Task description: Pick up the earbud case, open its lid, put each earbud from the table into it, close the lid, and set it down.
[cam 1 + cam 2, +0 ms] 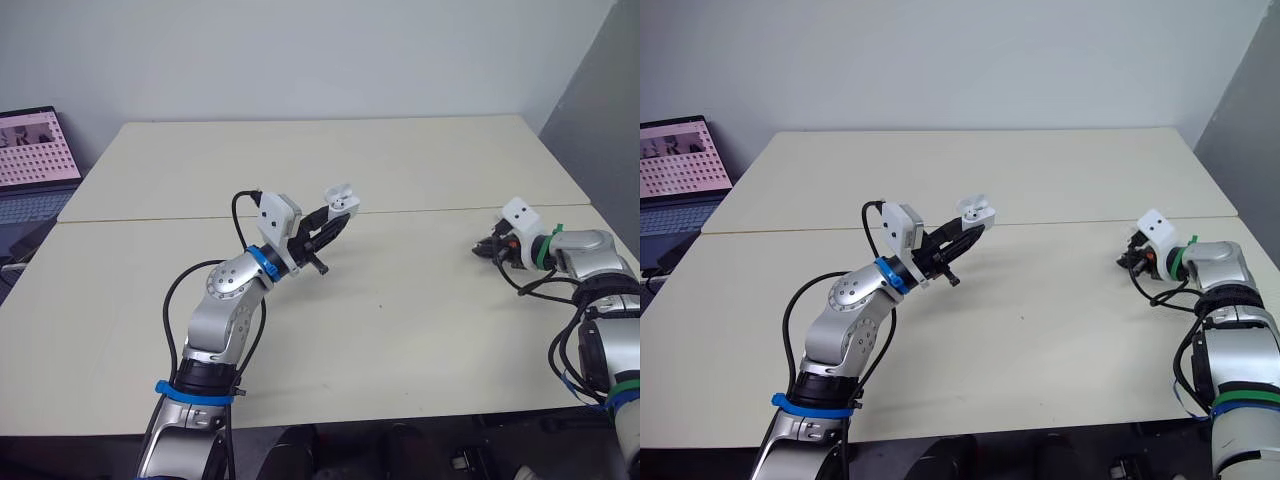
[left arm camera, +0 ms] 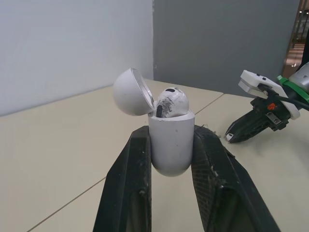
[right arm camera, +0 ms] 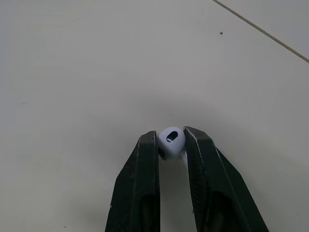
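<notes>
The pale table [image 1: 400, 330] takes up most of the head views, with 1 seam [image 1: 420, 212] running side to side across it. At the table's far left a laptop [image 1: 35, 150] is cut off by the picture edge, so just part of its screen and keyboard shows.

The left gripper [image 1: 338, 218] is raised above the middle of the table, near the seam, and its 2 black fingers [image 2: 128, 183] are clenched on the sides of the earbud case [image 2: 171, 145]. The right gripper [image 1: 480, 250] is low over the table's right side, well apart from the left one, with its tips down at the surface. From the head these tips are too small to read. The right wrist view shows the 2 fingers [image 3: 140, 183] pinched on the second earbud [image 3: 170, 141].

The white earbud case stands roughly upright between the left fingers, with its rounded bottom below the pads. Its lid [image 2: 130, 92] is swung open and tilted back on the hinge. The first earbud [image 2: 170, 102] sits in the case's mouth. Just its head with a dark patch shows, as the stem is hidden inside, and the slot beside it cannot be made out.

The second earbud shows a rounded head with 1 dark oval opening. Most of its stem is hidden behind the right finger. Whether it touches the table or is just clear of it cannot be told.
</notes>
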Robot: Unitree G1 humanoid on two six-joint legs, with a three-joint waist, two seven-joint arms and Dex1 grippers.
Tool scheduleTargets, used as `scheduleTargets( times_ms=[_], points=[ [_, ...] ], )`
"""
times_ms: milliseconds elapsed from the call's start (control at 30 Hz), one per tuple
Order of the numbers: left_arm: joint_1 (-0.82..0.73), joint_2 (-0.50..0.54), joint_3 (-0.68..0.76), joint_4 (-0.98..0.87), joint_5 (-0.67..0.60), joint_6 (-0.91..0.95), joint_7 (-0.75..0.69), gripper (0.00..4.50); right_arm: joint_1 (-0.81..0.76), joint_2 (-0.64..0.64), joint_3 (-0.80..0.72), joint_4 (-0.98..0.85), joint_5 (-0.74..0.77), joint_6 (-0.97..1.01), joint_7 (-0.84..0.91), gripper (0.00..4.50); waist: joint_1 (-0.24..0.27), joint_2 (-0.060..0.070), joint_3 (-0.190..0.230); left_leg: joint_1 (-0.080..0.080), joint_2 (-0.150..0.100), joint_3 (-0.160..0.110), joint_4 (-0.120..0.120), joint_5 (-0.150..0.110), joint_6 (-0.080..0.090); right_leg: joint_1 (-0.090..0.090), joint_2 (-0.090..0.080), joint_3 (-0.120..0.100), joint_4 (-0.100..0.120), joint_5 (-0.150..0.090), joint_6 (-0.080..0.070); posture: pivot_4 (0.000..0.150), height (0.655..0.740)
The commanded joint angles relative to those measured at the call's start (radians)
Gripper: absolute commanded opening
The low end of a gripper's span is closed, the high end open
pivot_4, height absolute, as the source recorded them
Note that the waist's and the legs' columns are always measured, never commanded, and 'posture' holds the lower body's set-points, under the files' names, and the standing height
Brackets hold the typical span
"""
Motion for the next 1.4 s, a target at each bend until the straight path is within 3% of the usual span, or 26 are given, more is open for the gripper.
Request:
scheduleTargets(
  times_ms=[33,200,400,600,800,1033,1400],
  points=[
    [0.016,0.000,0.016,-0.045,-0.011,-0.020,0.010,0.74,0.118,-0.060,-0.030,-0.308,0.071,0.138,0.092,0.40,0.001,0.000,0.000,0.000,0.000,0.000,0.000,0.000,0.000,0.000,0.000,0.000,0.000,0.000,0.000,0.150,0.7400],
    [0.039,-0.004,0.011,-0.062,-0.014,-0.015,0.015,0.74,0.559,-0.186,-0.109,-1.003,0.175,0.482,0.134,0.40,0.021,0.002,-0.001,-0.004,0.000,-0.005,0.001,0.000,0.000,-0.003,-0.001,-0.003,0.000,0.000,0.000,0.150,0.7400],
    [0.042,0.004,0.009,-0.064,-0.022,-0.003,0.006,0.74,0.882,-0.285,-0.235,-1.309,0.253,0.580,0.134,0.40,0.030,0.002,-0.001,-0.005,0.000,-0.003,0.002,-0.001,0.000,-0.002,-0.001,-0.002,-0.001,-0.001,0.001,0.150,0.7400],
    [0.038,0.007,0.005,-0.060,-0.024,0.005,-0.005,0.74,1.024,-0.366,-0.290,-1.333,0.280,0.522,0.159,0.40,0.030,0.002,-0.001,-0.005,0.000,-0.002,0.002,-0.001,0.000,-0.002,-0.001,-0.002,-0.002,-0.001,0.001,0.150,0.7400],
    [0.042,0.005,0.003,-0.067,-0.022,0.010,-0.008,0.74,1.032,-0.397,-0.273,-1.265,0.274,0.450,0.149,0.40,0.031,0.002,-0.001,-0.005,0.000,-0.001,0.002,-0.001,0.000,-0.001,-0.001,-0.003,-0.002,-0.001,0.001,0.150,0.7400],
    [0.052,0.005,0.003,-0.080,-0.023,0.019,-0.007,0.74,1.061,-0.414,-0.254,-1.252,0.277,0.414,0.170,2.72,0.031,0.002,-0.001,-0.005,0.000,-0.001,0.002,-0.001,0.000,-0.001,-0.001,-0.003,-0.002,-0.001,0.001,0.150,0.7400],
    [0.054,-0.006,-0.007,-0.079,-0.020,0.021,-0.005,0.74,0.966,-0.478,-0.149,-1.119,0.187,0.163,0.204,2.72,0.030,0.001,-0.001,-0.005,0.000,0.000,0.002,-0.001,0.000,-0.001,-0.001,-0.003,-0.003,-0.001,0.001,0.150,0.7400]
  ],
)
